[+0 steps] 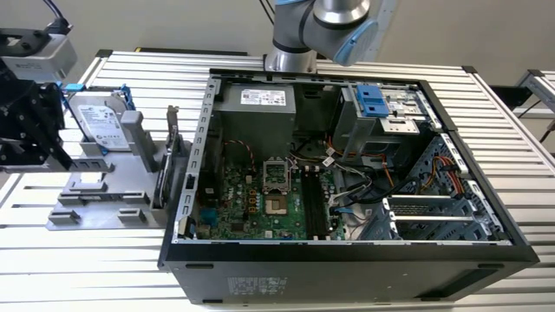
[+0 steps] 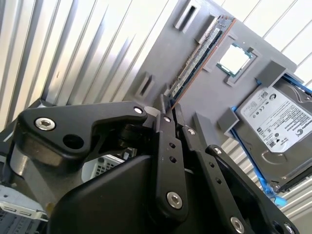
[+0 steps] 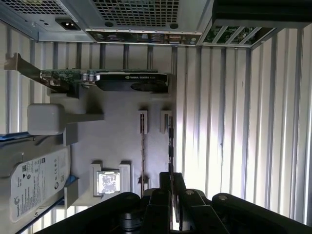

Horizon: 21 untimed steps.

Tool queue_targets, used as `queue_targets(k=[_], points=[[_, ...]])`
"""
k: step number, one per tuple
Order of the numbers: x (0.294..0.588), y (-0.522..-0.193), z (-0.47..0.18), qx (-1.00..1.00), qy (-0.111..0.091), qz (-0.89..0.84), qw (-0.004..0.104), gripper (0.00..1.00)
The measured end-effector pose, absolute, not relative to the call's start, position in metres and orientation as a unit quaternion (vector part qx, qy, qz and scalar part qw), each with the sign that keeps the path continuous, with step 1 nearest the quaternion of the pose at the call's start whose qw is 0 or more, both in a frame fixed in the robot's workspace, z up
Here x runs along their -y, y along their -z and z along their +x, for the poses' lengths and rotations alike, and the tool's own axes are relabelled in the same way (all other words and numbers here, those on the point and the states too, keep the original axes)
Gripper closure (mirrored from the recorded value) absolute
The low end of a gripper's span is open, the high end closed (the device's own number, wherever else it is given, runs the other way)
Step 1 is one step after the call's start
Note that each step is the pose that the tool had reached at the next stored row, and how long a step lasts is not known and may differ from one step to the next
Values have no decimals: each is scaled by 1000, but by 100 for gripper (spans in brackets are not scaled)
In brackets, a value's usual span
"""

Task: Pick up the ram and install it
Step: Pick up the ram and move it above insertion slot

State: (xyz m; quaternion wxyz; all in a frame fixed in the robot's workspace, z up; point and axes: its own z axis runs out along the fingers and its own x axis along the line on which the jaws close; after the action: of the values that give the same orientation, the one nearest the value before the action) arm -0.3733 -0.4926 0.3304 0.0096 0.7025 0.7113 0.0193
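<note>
One ram (image 2: pixel 197 58) stands on its thin edge in the gray holder (image 2: pixel 204 92) on the tabletop (image 2: pixel 73 48). Our claw (image 2: pixel 170 105) holds another ram above the holder. We can tell that it squeezes already. We should grip evenly and carry that ram to the computer, so nothing bends.

The arm (image 1: pixel 299 29) was made of smooth silver-grey tube sections, with a rounded light-blue cap (image 1: pixel 354 40) closing one joint. The gripper (image 2: pixel 169 108) was matt black all over: flat, round-ended link bars stacked side by side over a bulky, smooth housing. Silver socket-head screws (image 2: pixel 45 124) sat at the pivots, and small plain holes ran down one bar. At the exterior view's left, a pale grey box (image 1: pixel 39 58) sat on top of it, with a dark cable (image 1: pixel 54 16) rising from the box.
</note>
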Motion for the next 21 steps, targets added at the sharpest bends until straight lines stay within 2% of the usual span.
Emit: queue_targets(k=[21], points=[[493,-348,-373,-711,-19,703,10,100]])
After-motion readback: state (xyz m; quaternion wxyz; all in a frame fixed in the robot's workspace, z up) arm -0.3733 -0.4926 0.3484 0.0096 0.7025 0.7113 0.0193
